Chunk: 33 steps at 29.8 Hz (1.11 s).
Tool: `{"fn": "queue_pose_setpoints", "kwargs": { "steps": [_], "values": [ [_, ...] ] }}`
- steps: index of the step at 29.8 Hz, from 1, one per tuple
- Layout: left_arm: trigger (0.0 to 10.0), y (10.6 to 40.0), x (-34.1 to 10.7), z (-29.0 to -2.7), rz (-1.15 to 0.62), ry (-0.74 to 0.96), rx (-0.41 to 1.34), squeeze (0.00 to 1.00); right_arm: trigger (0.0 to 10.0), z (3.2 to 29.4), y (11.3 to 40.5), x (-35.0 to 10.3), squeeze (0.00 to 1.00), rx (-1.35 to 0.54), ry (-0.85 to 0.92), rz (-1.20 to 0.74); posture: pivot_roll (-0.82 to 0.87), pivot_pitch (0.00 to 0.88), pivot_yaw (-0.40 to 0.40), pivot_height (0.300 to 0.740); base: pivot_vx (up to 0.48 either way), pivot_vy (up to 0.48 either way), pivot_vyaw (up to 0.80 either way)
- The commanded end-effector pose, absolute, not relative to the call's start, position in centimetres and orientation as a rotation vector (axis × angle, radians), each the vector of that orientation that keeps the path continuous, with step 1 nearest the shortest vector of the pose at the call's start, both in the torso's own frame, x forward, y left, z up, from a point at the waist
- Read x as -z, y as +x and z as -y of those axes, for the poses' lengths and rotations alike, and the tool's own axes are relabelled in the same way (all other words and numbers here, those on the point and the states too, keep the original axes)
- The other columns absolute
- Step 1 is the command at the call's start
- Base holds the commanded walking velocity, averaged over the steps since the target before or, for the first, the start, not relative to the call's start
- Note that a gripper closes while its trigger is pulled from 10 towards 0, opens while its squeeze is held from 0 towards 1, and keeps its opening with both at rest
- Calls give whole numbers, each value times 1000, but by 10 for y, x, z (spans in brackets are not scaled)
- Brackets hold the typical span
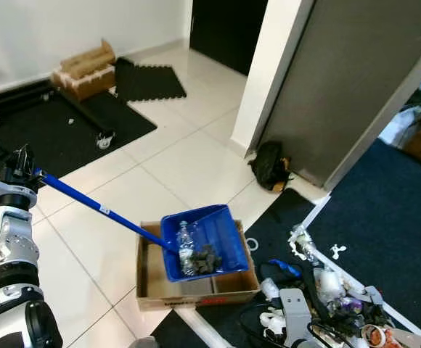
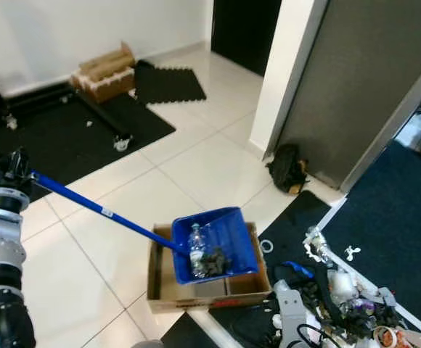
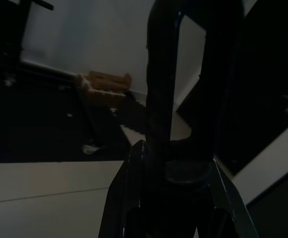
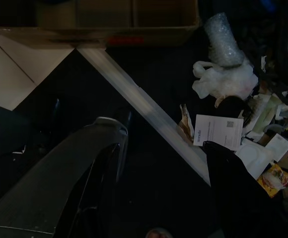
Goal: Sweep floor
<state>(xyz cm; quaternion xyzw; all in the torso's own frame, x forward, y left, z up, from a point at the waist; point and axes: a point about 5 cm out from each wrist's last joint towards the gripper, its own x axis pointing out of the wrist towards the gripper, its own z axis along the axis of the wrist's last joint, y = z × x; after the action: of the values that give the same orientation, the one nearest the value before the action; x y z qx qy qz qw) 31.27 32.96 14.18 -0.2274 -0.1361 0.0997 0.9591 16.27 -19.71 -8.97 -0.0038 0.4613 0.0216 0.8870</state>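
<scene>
White tiled floor (image 1: 189, 156) — left gripper (image 1: 23, 168) clamps the blue long-handled dustpan (image 1: 203, 243), pan loaded, over the near-centre shallow cardboard box (image 1: 196, 290).

Dustpan (image 1: 209, 239) and its long handle (image 1: 87, 202): blue. Debris (image 1: 202, 259) in it: dark grey. Cardboard box (image 1: 196, 290): brown, red label. Floor tiles (image 1: 181, 156): white. Right carpet (image 1: 392, 217): navy. Far-left mat (image 1: 65, 130): black.
</scene>
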Motion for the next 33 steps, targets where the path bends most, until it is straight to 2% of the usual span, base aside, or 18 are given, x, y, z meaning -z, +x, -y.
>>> {"fn": "queue_pose_setpoints", "kwargs": {
  "steps": [1, 7, 9, 10, 14, 20, 33],
  "values": [
    [10000, 312, -141, -333, 262, -427, -229, 0, 10000, 203, 158, 91, 0, -30, -17, -971, 155, 61, -54, 740, 0, 0, 0],
    [10000, 316, -141, -332, 235, -357, -247, 0, 10000, 205, 155, 91, 0, -19, -8, -971, 145, 64, -48, 740, 0, 0, 0],
    [10000, 319, -145, -331, 227, -295, -252, 0, 10000, 205, 152, 93, 0, -14, -4, -974, 139, 68, -42, 740, 0, 0, 0],
    [10000, 323, -149, -327, 210, -197, -238, 0, 10000, 204, 150, 93, 0, -10, 2, -976, 137, 72, -39, 740, 0, 0, 0],
    [10000, 329, -154, -318, 202, -74, -202, 0, 10000, 204, 148, 94, 0, -6, 9, -976, 131, 75, -34, 740, 0, 0, 0],
    [10000, 341, -170, -302, 251, 40, -139, 0, 10000, 203, 147, 94, 0, 1, 20, -968, 123, 76, -22, 740, 0, 0, 0],
    [10000, 356, -203, -282, 368, 143, -89, 0, 10000, 200, 147, 94, 0, 5, 33, -954, 115, 78, -13, 740, 0, 0, 0]
  ]
}}
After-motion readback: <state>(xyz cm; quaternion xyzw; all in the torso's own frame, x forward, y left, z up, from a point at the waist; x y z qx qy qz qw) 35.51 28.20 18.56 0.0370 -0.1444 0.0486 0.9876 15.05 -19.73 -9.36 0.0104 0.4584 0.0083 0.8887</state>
